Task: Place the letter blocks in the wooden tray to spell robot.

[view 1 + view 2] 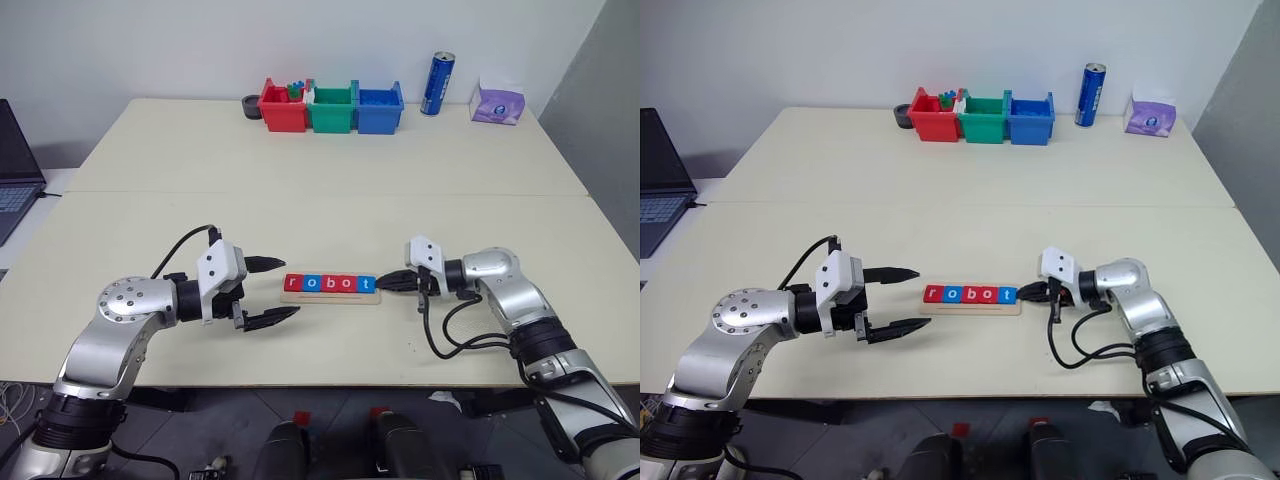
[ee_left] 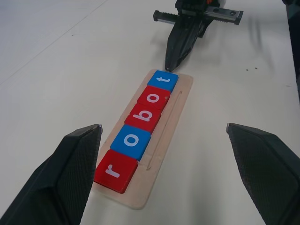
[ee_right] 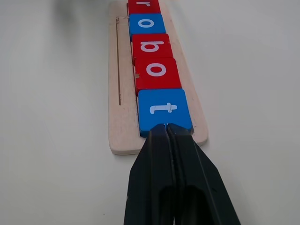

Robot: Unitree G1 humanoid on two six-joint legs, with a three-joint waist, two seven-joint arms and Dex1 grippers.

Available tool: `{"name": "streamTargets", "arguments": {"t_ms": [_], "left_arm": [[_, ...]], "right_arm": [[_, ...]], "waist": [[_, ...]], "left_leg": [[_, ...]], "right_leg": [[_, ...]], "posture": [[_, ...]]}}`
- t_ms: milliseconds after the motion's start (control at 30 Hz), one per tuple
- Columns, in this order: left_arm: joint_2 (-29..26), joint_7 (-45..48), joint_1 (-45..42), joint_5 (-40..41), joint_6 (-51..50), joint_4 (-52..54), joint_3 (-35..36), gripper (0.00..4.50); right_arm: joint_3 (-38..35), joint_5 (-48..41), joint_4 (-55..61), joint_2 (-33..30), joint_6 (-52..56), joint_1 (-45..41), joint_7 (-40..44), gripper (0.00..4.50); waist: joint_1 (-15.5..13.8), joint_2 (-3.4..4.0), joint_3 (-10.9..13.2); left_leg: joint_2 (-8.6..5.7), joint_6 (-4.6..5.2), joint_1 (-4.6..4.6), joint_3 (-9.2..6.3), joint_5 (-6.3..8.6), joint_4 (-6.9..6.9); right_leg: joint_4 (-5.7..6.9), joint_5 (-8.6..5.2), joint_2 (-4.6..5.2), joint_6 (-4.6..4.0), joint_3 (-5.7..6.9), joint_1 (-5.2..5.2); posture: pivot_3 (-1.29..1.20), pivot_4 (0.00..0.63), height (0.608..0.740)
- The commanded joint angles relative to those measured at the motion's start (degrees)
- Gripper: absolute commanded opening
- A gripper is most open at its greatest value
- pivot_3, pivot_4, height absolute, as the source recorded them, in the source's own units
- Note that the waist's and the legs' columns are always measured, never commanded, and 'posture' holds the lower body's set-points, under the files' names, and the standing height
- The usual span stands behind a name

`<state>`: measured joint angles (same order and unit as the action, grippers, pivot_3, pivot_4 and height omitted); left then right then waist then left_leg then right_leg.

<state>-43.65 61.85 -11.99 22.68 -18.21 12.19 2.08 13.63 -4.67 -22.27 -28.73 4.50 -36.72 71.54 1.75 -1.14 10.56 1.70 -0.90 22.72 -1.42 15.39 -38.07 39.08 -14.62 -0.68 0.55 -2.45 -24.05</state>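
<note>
The five letter blocks sit in a row on the wooden tray, near the front middle of the tabletop, and they read r, o, b, o, t: red, blue, red, red, blue. The right gripper has its fingers pressed fully together with nothing between them, and its tip is right at the outer edge of the blue t block, at the tray's right end. It looks like a nudge to square up the row, so the word itself seems done.

To do this well, I'd say the push should be light and straight along the tray, since the tiles sit slightly uneven and a sideways shove could skew the t or slide the whole tray. The left gripper hangs wide open and empty just beyond the tray's left end, by the r block, well placed to act as a stop.
</note>
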Motion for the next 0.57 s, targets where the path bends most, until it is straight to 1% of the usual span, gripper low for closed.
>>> {"name": "streamTargets", "arguments": {"t_ms": [33,67,167,267,300,400,433,467,500,567], "left_arm": [[-0.96,-3.87,0.49,1.86,-4.1,2.89,4.49,4.5],[-1.18,-4.9,1.07,2.53,-5.69,3.46,5.76,4.5],[-3.15,-5.91,5.08,4.02,-9.7,5.56,9.78,4.5],[-5.55,-5.71,10.12,4.44,-11.61,6.91,13.34,4.5],[-6.14,-5.63,11.13,4.37,-11.72,7.02,13.95,4.5],[-7.34,-5.17,13.5,4.02,-11.4,7.14,14.82,4.5],[-7.4,-5.16,13.65,4.21,-11.52,7.18,14.83,4.5],[-7.39,-5.22,13.59,4.3,-11.58,7.19,14.68,4.5],[-7.42,-5.19,13.51,3.93,-11.16,7.22,14.26,4.5],[-7.25,-4.78,13.25,3.3,-9.67,7.16,13.59,4.5]], "right_arm": [[-4.21,-4.64,10.16,-3.91,7.54,0.56,1.0,0.41],[-4.97,-5.74,13.3,-5.18,10.55,1.45,0.89,0.66],[-6.69,-8.53,22.85,-8.99,19.13,5.0,-0.19,1.65],[-7.85,-11.24,31.06,-11.03,27.57,8.41,-2.67,2.8],[-7.96,-11.94,32.79,-11.41,29.43,9.06,-3.25,3.12],[-7.3,-12.61,35.64,-12.34,31.13,11.41,-4.18,4.32],[-7.07,-12.71,35.89,-12.4,31.43,11.8,-4.48,4.48],[-6.83,-12.63,35.96,-12.38,31.57,11.98,-4.88,4.48],[-6.59,-12.61,36.09,-12.4,31.91,12.13,-5.34,4.48],[-6.11,-12.72,36.58,-12.45,32.35,12.35,-5.94,4.48]], "waist": [[-0.03,0.0,0.0],[-0.05,0.0,0.0],[0.02,0.0,0.0],[0.15,0.0,0.0],[0.14,0.0,0.0],[0.01,0.0,0.0],[0.0,0.0,0.0],[-0.07,0.0,0.0],[-0.13,0.0,0.0],[-0.17,0.0,0.0]], "left_leg": [[0.0,0.0,0.0,-0.01,0.0,0.0],[0.02,0.0,0.03,-0.03,0.0,0.0],[0.05,0.0,0.02,-0.09,0.0,0.02],[0.06,0.01,-0.01,-0.09,0.01,0.08],[0.07,0.01,-0.02,-0.09,0.01,0.08],[0.05,0.0,-0.02,-0.08,0.0,0.06],[0.05,0.0,-0.03,-0.07,0.0,0.05],[0.02,0.0,-0.03,-0.04,0.0,0.05],[0.0,0.0,-0.02,-0.03,0.0,0.02],[0.0,-0.01,-0.01,-0.01,0.0,-0.01]], "right_leg": [[0.0,0.0,0.0,0.0,0.01,0.0],[0.0,0.0,0.01,0.0,0.01,-0.02],[-0.01,0.0,0.04,0.01,0.04,0.0],[-0.02,-0.01,0.06,0.0,0.0,-0.02],[-0.02,-0.02,0.06,0.0,0.0,-0.02],[-0.01,-0.04,0.05,0.0,0.04,-0.01],[-0.02,-0.04,0.02,0.0,0.05,0.0],[-0.04,-0.05,0.0,0.02,0.03,0.01],[-0.04,-0.19,0.0,0.25,0.03,0.01],[-0.05,-0.19,0.01,0.25,0.01,0.02]], "posture": [[0.0,0.15,0.74],[0.0,0.15,0.74],[0.0,0.15,0.74],[0.0,0.15,0.74],[0.0,0.15,0.74],[0.0,0.15,0.74],[0.0,0.15,0.74],[0.0,0.15,0.74],[0.0,0.15,0.74],[0.0,0.15,0.74]]}}
